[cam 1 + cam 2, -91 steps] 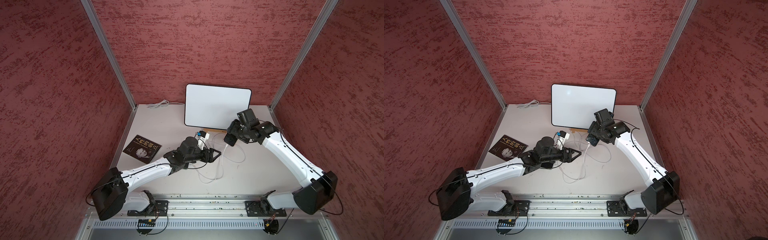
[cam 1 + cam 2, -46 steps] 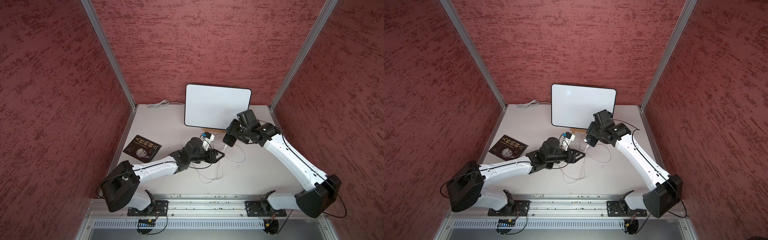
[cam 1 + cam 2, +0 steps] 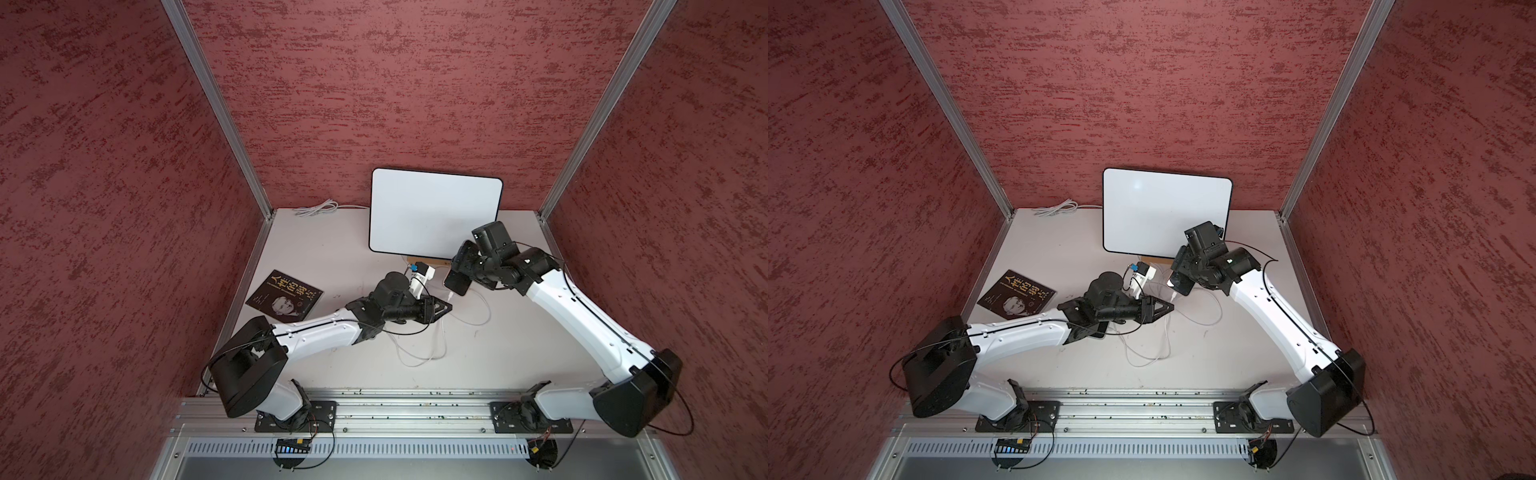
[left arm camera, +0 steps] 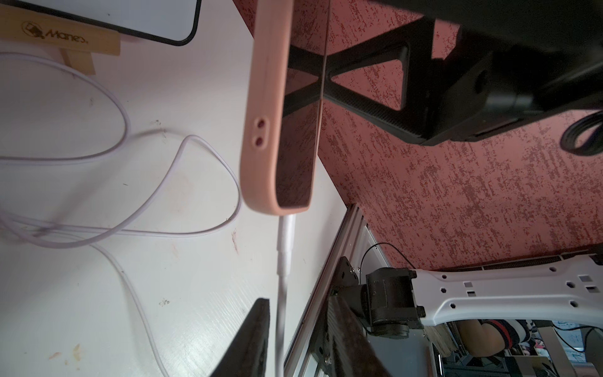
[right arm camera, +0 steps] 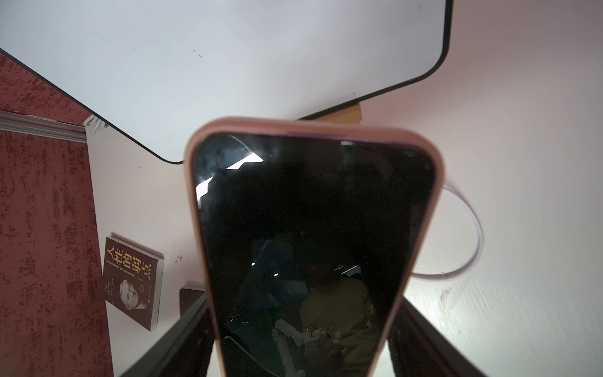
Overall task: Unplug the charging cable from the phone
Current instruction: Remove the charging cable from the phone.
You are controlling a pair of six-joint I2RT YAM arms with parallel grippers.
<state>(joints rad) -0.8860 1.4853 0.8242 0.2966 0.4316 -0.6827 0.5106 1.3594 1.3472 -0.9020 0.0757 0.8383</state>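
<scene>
A phone in a pink case hangs above the table, and my right gripper is shut on its two long edges. Both top views show the phone tilted, its lower end toward the left arm. The white charging cable's plug sits in the phone's lower end. My left gripper straddles the cable just below the plug. One fingertip is close beside the cable and a gap remains on the other side. Slack cable lies looped on the table.
A whiteboard leans on a wooden stand at the back. A dark book lies at the left. A white camera mount sits behind the left wrist. Another coiled cable lies in the back left corner.
My left gripper has reached right to the cable below the phone, and its jaws have narrowed around it. The right arm with the phone has barely moved.
</scene>
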